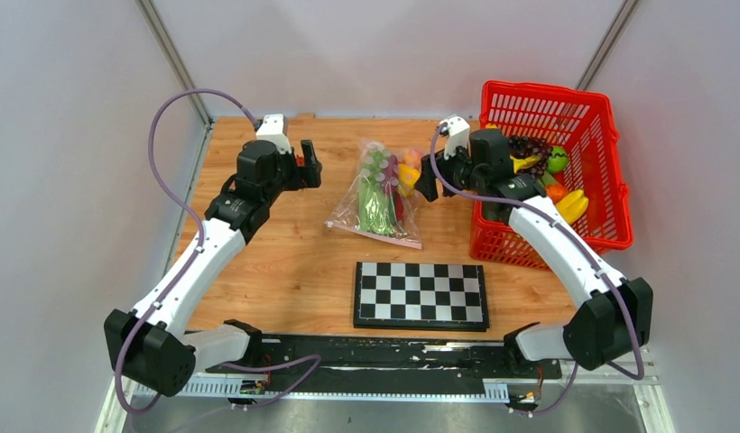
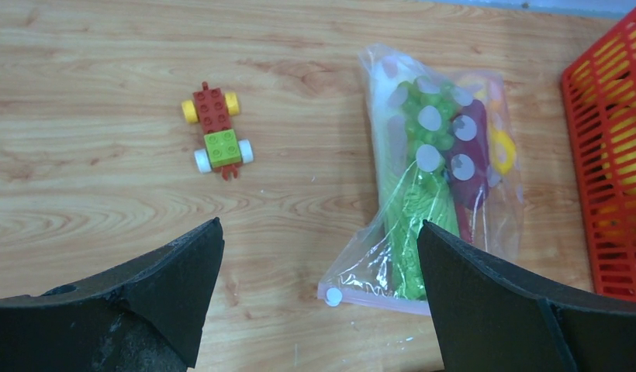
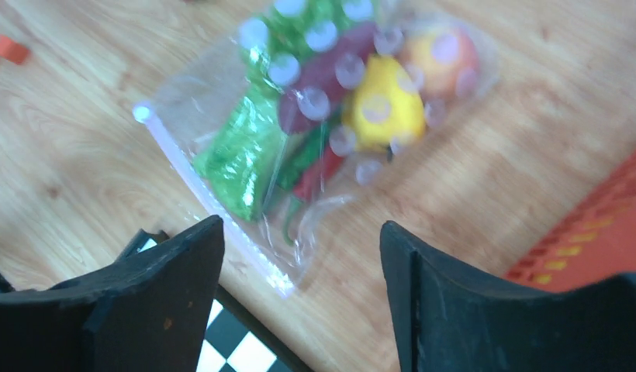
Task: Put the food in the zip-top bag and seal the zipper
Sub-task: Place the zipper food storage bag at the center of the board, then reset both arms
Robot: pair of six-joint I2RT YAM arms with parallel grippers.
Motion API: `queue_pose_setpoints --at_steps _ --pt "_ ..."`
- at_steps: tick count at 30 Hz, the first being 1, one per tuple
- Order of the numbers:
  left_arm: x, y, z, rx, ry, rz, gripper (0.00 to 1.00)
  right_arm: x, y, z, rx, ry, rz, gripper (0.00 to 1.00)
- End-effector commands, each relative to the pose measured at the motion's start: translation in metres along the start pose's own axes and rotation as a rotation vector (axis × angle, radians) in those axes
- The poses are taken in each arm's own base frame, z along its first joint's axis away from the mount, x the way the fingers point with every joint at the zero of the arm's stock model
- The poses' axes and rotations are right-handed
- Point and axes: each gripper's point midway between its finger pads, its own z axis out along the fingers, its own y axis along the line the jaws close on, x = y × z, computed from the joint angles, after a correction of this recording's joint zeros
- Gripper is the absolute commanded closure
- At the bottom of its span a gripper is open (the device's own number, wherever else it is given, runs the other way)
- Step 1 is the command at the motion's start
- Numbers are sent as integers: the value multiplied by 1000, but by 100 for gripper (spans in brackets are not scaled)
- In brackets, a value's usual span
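Observation:
The zip-top bag (image 1: 377,194) lies on the wooden table between my two arms, and the food sits inside it. Through the dotted plastic I see green lettuce (image 3: 237,155), a yellow piece (image 3: 381,108) and a peach piece (image 3: 439,54). The zipper (image 2: 385,298) runs as a flat pink strip along the bag's near edge (image 3: 214,209). Whether it is pressed shut I cannot tell. My left gripper (image 2: 319,225) hovers open above the bag's left corner. To the bag's right, my right gripper (image 3: 301,223) hangs open and empty above the strip's other end.
A red mesh basket (image 1: 547,99) holding more toy fruit stands at the back right, close to my right arm. A folded chessboard (image 1: 420,293) lies just in front of the bag. A small toy-brick car (image 2: 216,132) rests on the table left of the bag.

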Motion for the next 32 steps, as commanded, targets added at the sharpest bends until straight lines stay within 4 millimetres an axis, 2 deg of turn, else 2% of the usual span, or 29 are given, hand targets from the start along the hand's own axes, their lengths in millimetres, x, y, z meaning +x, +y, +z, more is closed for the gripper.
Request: queue_pose_setpoints --at_steps 1,3,4,6,8,10,13,16,20,24,28,32 --pt "-2 15 5 -100 4 -57 0 -86 33 -39 -127 -291 -49 21" --pt "-5 23 3 -144 -9 -64 0 -102 19 -51 -38 -357 -50 5" --pt "-7 26 2 -164 -18 -69 0 -108 12 -56 9 -383 -49 1" --pt "-13 31 -2 -195 -52 -81 0 -119 -14 -68 163 -428 -20 0" --pt "-18 34 -7 -207 -76 -79 0 -122 -42 -83 297 -462 89 0" --pt "-23 40 -14 -233 -106 -85 0 -120 -65 -97 381 -492 186 0" --pt "-29 50 -25 -284 -151 -105 0 -110 -86 -111 447 -512 261 0" --pt "-33 58 -33 -318 -183 -109 0 -103 -85 -120 447 -541 261 0" --pt "-40 67 -41 -367 -236 -143 0 -105 -64 -125 340 -577 222 0" --pt "-46 69 -45 -377 -266 -152 0 -98 -52 -117 271 -541 219 0" --pt "-46 69 -46 -378 -267 -156 0 -90 -48 -109 243 -510 243 0" --pt "-45 77 -48 -428 -259 -143 0 -91 -47 -107 230 -508 251 0"
